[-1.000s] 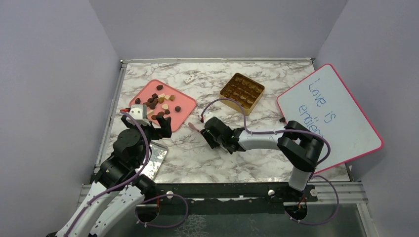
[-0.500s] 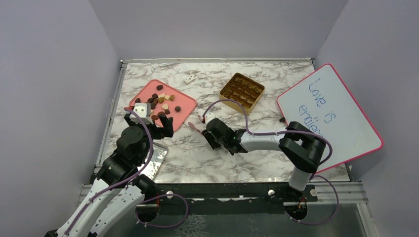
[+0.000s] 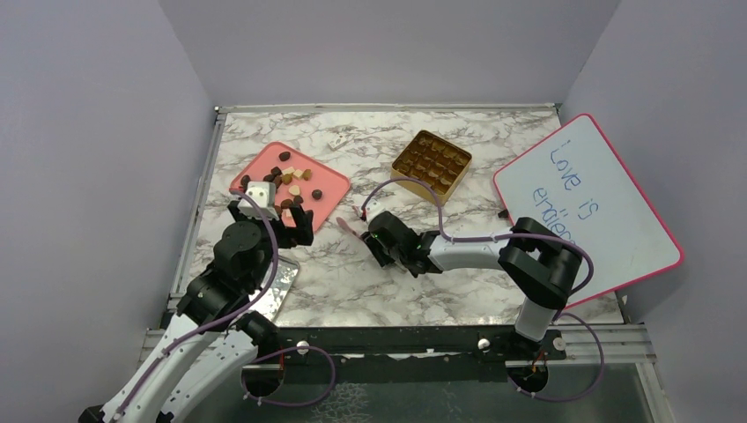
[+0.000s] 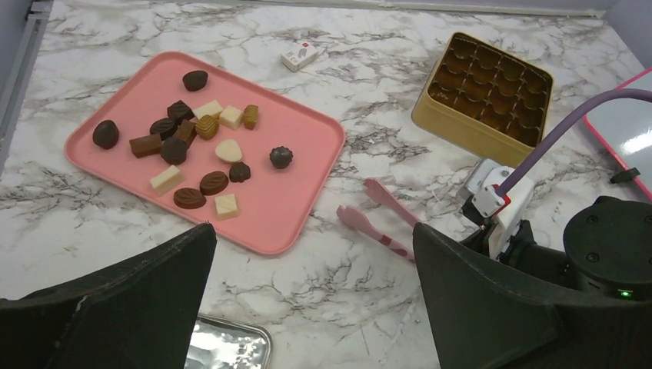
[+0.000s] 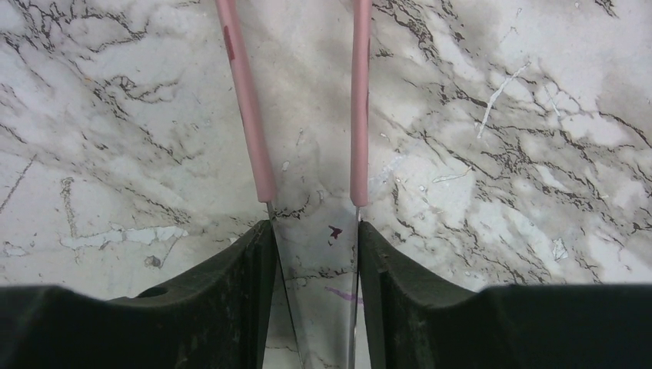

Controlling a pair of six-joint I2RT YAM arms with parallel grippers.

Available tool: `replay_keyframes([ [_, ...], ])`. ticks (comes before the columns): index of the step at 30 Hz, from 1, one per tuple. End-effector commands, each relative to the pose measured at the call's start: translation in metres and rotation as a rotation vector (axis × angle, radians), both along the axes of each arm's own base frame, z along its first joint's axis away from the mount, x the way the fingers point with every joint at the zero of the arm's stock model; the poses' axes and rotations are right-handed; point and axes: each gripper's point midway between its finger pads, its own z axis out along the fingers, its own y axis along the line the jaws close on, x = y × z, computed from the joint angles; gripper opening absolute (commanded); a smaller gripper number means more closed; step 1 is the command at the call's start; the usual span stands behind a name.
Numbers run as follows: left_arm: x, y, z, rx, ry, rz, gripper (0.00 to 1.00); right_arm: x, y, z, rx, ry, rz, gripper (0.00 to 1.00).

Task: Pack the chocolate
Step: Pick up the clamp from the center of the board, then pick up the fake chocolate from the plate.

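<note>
My right gripper (image 5: 314, 231) has barely shifted and sits narrow, pinched on the back end of the pink tweezers (image 5: 244, 115), whose arms run straight ahead of it. My left gripper (image 4: 314, 231), wide and empty, has crept forward. The chocolate (image 4: 192, 154) lies just ahead on the pink tray (image 4: 307, 146), so I judge packing hasn't begun.
</note>
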Motion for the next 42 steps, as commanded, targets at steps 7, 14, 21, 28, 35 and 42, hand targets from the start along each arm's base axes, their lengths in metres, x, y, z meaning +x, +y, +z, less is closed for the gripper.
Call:
replay_keyframes([
  [7,0.004,-0.036,-0.032,-0.01,0.178,-0.113,0.96,-0.015,-0.014,0.025,-0.004,0.006,0.036,0.41],
  [14,0.012,-0.06,-0.052,-0.046,0.307,-0.141,0.92,-0.025,-0.022,0.085,0.093,-0.058,0.085,0.4],
  [21,0.007,-0.12,-0.038,-0.259,0.344,-0.369,0.94,-0.045,-0.023,0.127,0.174,-0.059,0.171,0.4],
  [28,0.017,-0.122,-0.05,-0.263,0.373,-0.324,0.94,-0.052,-0.025,0.143,0.189,-0.045,0.196,0.4],
  [35,0.029,-0.113,-0.103,-0.156,0.491,-0.221,0.92,-0.047,-0.028,0.178,0.253,-0.106,0.164,0.4],
  [42,0.027,-0.117,-0.117,-0.112,0.554,-0.242,0.89,-0.041,-0.035,0.2,0.306,-0.164,0.104,0.4],
])
